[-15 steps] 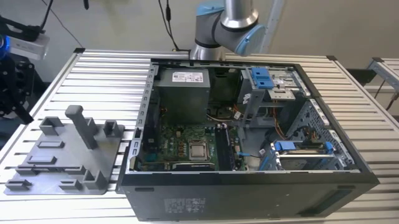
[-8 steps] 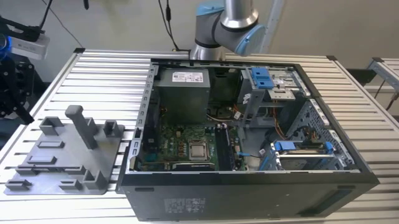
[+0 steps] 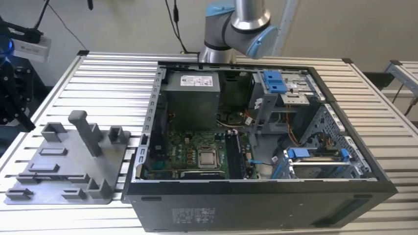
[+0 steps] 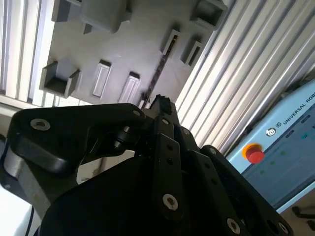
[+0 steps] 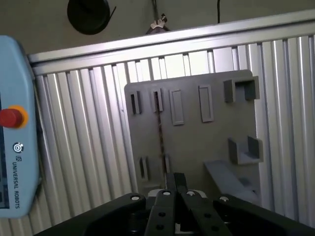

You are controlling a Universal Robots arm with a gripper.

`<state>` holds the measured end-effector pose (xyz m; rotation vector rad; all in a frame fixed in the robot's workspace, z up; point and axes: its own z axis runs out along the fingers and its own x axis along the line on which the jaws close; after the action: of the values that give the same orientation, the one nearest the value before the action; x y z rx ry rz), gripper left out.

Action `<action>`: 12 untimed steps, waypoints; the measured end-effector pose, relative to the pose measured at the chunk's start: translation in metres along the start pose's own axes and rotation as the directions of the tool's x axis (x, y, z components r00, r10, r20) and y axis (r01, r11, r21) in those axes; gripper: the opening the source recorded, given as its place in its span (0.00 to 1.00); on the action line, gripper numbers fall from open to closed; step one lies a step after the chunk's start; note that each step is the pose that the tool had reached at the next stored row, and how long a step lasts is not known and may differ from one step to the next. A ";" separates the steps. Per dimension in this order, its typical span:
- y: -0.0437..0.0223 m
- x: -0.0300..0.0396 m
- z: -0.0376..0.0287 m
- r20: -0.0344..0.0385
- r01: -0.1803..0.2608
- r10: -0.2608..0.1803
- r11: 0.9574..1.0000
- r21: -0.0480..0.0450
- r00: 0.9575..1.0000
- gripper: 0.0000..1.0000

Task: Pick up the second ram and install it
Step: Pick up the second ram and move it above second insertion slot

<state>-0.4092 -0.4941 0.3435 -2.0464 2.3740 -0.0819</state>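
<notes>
Grey plastic tray (image 5: 206, 147) holds the ram (image 5: 160, 129), which stands on edge in narrow slots and reads as a thin dark strip, edge-on in both wrist views. Gripper (image 5: 175, 180) hangs over the tray, roughly in line with the ram but apart from it, holding nothing; it's fully shut. Step in hand looks like the approach for the pick, ram not yet lifted. To do it well, my judgement: square the gripper to the ram's long line, centre on mid-length, come straight down, clamp the flat faces, pull straight up so it doesn't bind in the slots. The stick is thin, so a skewed grip could tilt it. Tall post (image 3: 85, 132) stands on the same tray, keep off it. Surface: ribbed aluminium table (image 3: 104, 83), tray beside open PC case (image 3: 261, 205), green board (image 3: 186, 147) inside. Pendant (image 5: 15, 147) with red button lies on the table. Pale wall behind, cables hanging
</notes>
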 end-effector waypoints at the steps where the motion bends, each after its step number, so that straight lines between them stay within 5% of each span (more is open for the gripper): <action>1: 0.0007 0.0001 0.0001 0.000 0.001 -0.001 1.000 0.000 1.000 0.11; 8: 0.0007 0.0001 0.0001 0.000 0.001 -0.001 1.000 0.000 1.000 0.12; 12: 0.0007 0.0001 0.0001 0.000 0.002 -0.002 1.000 0.000 1.000 0.24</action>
<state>-0.4099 -0.4941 0.3434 -2.0484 2.3726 -0.0820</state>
